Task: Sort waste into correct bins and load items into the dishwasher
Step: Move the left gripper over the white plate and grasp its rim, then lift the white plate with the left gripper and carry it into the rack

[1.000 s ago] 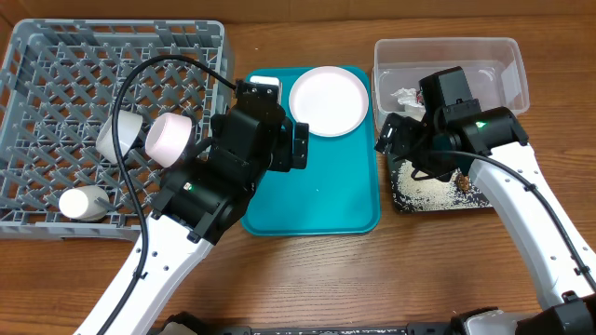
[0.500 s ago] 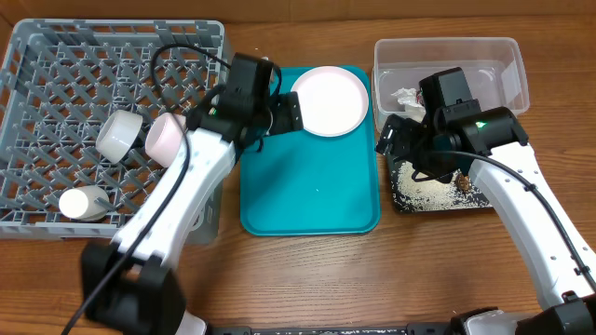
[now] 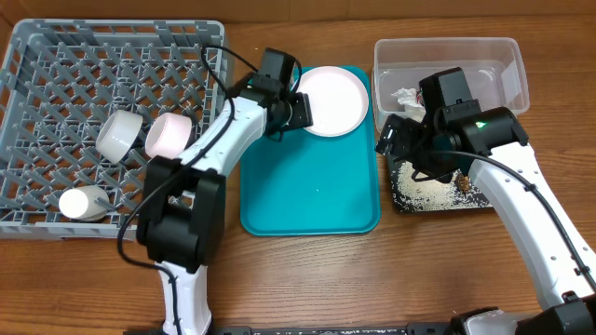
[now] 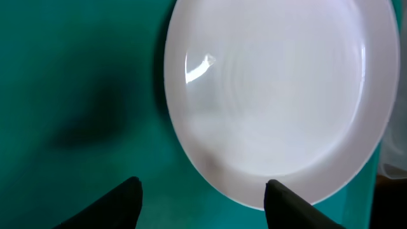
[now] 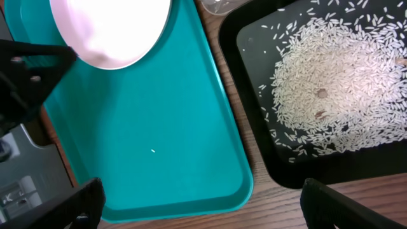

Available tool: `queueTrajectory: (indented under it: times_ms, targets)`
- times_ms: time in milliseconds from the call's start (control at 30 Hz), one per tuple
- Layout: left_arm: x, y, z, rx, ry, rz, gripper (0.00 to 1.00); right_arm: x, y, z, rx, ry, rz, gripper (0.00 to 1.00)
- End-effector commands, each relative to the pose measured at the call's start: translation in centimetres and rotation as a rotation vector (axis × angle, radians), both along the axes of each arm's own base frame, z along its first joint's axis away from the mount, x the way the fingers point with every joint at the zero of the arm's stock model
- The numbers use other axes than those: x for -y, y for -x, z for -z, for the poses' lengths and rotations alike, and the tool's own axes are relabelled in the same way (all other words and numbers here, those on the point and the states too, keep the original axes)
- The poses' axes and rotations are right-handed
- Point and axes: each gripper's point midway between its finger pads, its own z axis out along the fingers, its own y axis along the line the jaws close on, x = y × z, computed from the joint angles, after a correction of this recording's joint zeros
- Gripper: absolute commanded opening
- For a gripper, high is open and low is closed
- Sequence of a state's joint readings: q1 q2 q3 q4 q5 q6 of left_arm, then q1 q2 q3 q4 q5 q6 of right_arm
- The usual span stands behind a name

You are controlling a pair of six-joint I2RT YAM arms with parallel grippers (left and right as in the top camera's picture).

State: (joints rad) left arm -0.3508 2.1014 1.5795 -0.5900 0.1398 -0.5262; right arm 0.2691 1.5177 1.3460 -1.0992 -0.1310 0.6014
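Plate [image 3: 331, 100], round and white, flat on the far right corner of the teal tray [image 3: 312, 186], which lies mid-surface, closer to the far edge. Left end effector [image 3: 298, 109] low over the tray, right at the plate's left rim. Seen from the left wrist, fingers [image 4: 130, 194] spread wide with nothing gripped. Nearest part of the plate rim in line with the gap between them; contact with either finger impossible to tell. Right end effector [image 5: 206, 207] also spread wide and holding nothing, hanging above the strip of bare wood between the teal tray's right edge and the black tray [image 5: 381, 159]. Rice grains [image 5: 337, 89] heaped loosely in the black tray, toward the right edge of the surface, with a few small brown bits among them and one stray grain on the teal tray. Clear tub [image 3: 507, 46] just beyond the black tray, at the far right corner of the surface. Crumpled white paper scrap [image 3: 405, 96] inside it at its left end. Grey dish rack [image 3: 112, 28] filling the far left corner of the wooden surface [image 3: 372, 279]. Inside the rack, toward its right side, pink bowl [image 3: 168, 137] and whitish bowl [image 3: 119, 133] tipped on their sides, touching each other. Small white cup [image 3: 82, 202] lying on its side by the rack's near left corner.
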Motion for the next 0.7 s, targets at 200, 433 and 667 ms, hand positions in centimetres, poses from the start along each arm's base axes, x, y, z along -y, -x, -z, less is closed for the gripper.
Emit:
queueTrajectory:
  times_ms: [200, 433, 667]
  targets:
    - [-0.4, -0.2, 3.4, -0.068, -0.021, -0.042, 0.59, 0.0, 0.3, -0.4, 0.007, -0.001, -0.007, 1.00]
    - [-0.9, 1.0, 4.9, -0.128, -0.053, -0.032, 0.14, 0.0, 0.3, -0.4, 0.007, -0.001, -0.007, 1.00]
    - [-1.1, 0.9, 2.1, -0.148, -0.083, 0.017, 0.04, 0.0, 0.3, -0.4, 0.006, -0.001, -0.007, 1.00]
